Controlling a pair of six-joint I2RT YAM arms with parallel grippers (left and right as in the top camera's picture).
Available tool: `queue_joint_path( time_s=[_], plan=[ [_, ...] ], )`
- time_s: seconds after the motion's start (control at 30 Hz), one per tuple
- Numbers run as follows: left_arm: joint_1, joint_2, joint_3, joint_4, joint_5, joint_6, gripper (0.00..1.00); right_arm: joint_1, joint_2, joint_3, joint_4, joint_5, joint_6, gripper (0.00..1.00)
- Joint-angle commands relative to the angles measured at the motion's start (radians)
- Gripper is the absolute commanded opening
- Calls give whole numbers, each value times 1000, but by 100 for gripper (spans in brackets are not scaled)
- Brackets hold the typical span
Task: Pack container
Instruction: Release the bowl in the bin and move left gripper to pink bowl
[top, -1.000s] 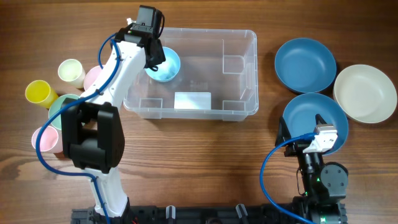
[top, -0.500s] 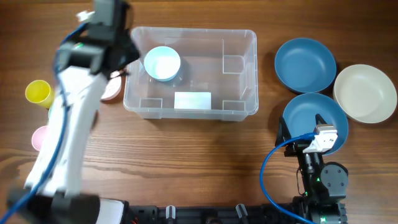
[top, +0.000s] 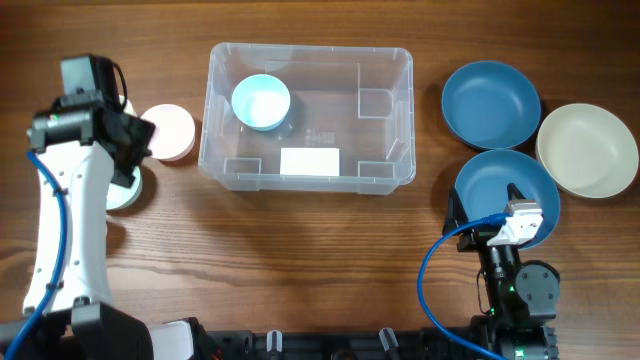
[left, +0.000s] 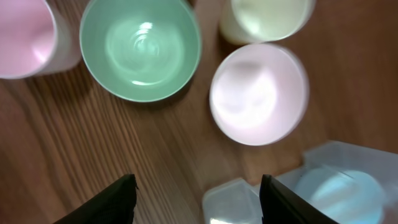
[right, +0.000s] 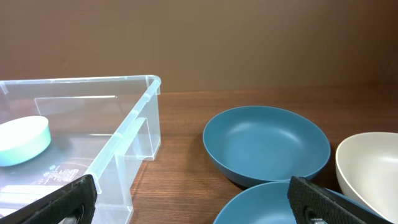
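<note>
My left hand hangs open and empty over the counter, with a pink bowl and a green bowl just ahead of its fingers. The container sits just to its right, one corner showing at my wrist view's lower right, with a pale blue bowl inside. My right hand, open and empty too, hovers above a blue bowl; the container lies ahead to its left.

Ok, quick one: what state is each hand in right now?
Left hand: open, holding nothing.
Right hand: open, holding nothing.
</note>
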Motion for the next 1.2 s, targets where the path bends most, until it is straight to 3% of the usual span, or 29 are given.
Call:
queue_joint_path(
  time_s=[0.0, 0.17, 0.4, 0.53, 0.63, 0.7, 1.0, 1.17],
  plan=[
    [1, -1, -140, 156, 47, -56, 63, -5, -3, -2, 3, -9, -7, 100],
    [-10, 30, -229, 290, 47, -51, 61, -5, -3, -2, 3, -9, -7, 100],
    [-10, 142, -262, 383, 55, -51, 66, -5, -3, -2, 3, -9, -6, 100],
    [-10, 237, -262, 469, 77, 6, 63, -5, -3, -2, 3, -9, -7, 100],
    [-10, 266, -262, 510, 84, 8, 55, -5, -3, -2, 3, -9, -7, 100],
    [-10, 266, -262, 520, 84, 8, 44, -5, -3, -2, 3, -9, -7, 100],
    [-10, 283, -262, 542, 83, 8, 41, -5, -3, -2, 3, -9, -6, 100],
    [-10, 305, -262, 552, 83, 8, 24, -5, -3, -2, 3, -9, -7, 100]
  ],
)
